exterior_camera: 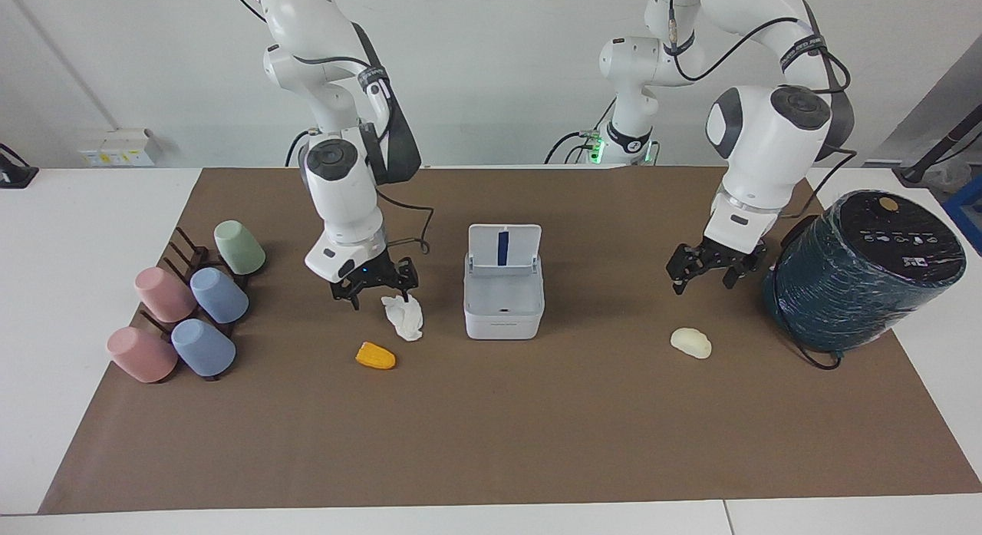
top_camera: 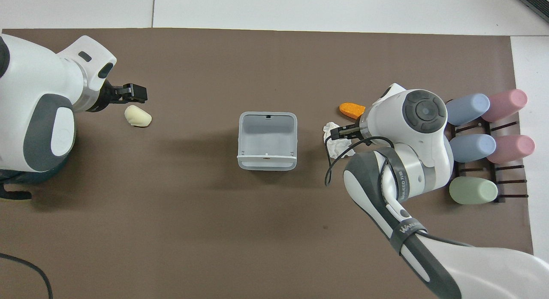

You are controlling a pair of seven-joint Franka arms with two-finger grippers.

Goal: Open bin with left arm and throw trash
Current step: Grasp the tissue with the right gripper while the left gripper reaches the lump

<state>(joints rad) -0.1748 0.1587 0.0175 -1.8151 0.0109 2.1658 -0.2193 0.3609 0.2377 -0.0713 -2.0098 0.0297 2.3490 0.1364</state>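
Bin point(exterior_camera: 503, 293) lid up, ready for trash. Right pincer point(exterior_camera: 374, 286) spread, empty, low over tissue point(exterior_camera: 404, 317). Left pincer point(exterior_camera: 707, 265) spread, empty, above cream lump point(exterior_camera: 690, 342).

The right arm point(top_camera: 399, 230) bears a black band reading "WANKEO"; other markings are unreadable.

From above we see the small white square plastic bin point(top_camera: 267, 140) mid-mat with its lid up. Toward the right arm's end lie the crumpled white tissue point(top_camera: 331, 138) and orange corn-cob chunk point(top_camera: 351, 110), with our right gripper point(top_camera: 342, 132) over the tissue. Our left gripper point(top_camera: 134, 93), fingers apart, hangs by the cream oval lump point(top_camera: 137, 116).
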